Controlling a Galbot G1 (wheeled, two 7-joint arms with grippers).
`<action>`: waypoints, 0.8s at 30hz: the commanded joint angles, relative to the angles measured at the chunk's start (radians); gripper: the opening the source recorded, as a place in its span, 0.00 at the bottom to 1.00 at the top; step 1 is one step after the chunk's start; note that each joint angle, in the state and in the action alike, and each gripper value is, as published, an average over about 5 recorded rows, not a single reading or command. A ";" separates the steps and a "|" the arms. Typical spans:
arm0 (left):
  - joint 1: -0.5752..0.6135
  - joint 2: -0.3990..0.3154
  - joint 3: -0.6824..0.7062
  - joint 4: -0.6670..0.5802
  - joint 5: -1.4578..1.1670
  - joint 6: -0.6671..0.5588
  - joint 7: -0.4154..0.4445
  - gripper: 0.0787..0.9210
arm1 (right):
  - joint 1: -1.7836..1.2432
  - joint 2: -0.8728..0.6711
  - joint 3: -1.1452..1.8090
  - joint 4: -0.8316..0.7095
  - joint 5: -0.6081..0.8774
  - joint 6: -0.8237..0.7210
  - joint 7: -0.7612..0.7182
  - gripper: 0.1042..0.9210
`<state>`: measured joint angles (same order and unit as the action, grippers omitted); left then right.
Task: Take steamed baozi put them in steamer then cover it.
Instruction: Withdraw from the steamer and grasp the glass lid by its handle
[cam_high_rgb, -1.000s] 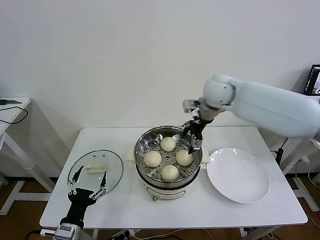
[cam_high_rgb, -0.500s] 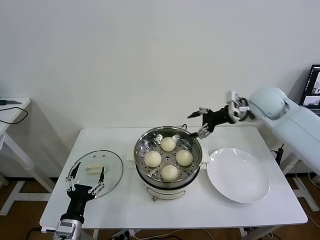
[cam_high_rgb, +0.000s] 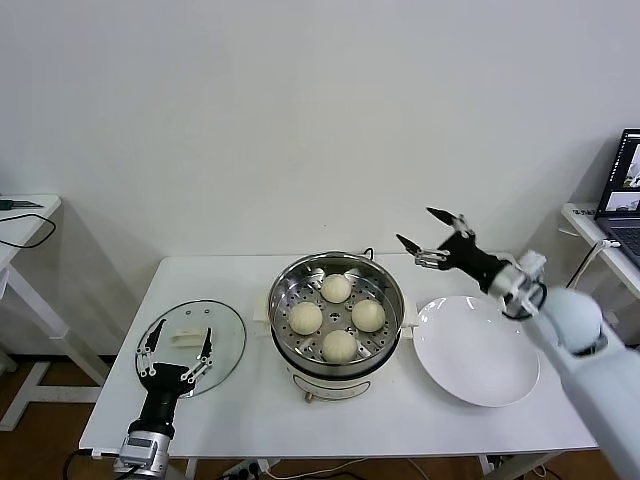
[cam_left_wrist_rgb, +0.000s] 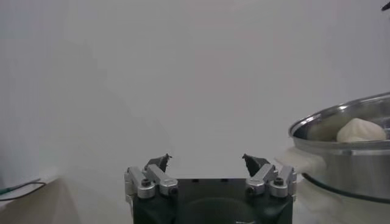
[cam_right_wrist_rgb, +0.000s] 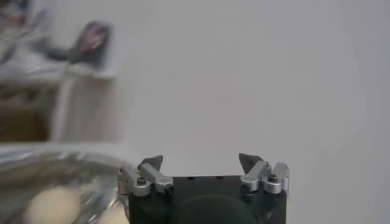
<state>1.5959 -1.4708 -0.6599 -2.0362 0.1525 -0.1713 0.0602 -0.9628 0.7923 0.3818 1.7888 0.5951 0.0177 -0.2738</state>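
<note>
At the near left edge of the white worktop (cam_high_rgb: 250, 420) the left pincer (cam_high_rgb: 177, 352) hangs spread wide, holding nothing, its tips over the middle of the round clear glass cover (cam_high_rgb: 192, 345) with the white rectangular handle, lying flat; just right, mid-worktop, the shiny round steel steamer (cam_high_rgb: 337, 305) on its white pot base holds all four cream-white steamed baozi (cam_high_rgb: 339, 345); right of it the flat white plate (cam_high_rgb: 476, 350); farther back, the right pincer (cam_high_rgb: 431, 236) gapes wide and empty in the air, above the plate's far edge.

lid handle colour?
White, on the clear glass lid; the handle shows best in head view.
</note>
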 joint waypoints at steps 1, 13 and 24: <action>-0.016 0.003 -0.003 0.038 -0.005 -0.035 -0.006 0.88 | -0.497 0.263 0.278 0.159 -0.115 0.235 0.333 0.88; -0.018 -0.002 0.003 0.111 0.325 -0.145 -0.075 0.88 | -0.584 0.468 0.259 0.160 -0.176 0.342 0.360 0.88; -0.060 0.038 -0.088 0.301 1.123 -0.181 -0.256 0.88 | -0.570 0.490 0.227 0.110 -0.184 0.354 0.356 0.88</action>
<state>1.5604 -1.4588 -0.6903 -1.8729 0.6475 -0.3087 -0.0707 -1.4690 1.2078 0.5937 1.9033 0.4358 0.3279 0.0440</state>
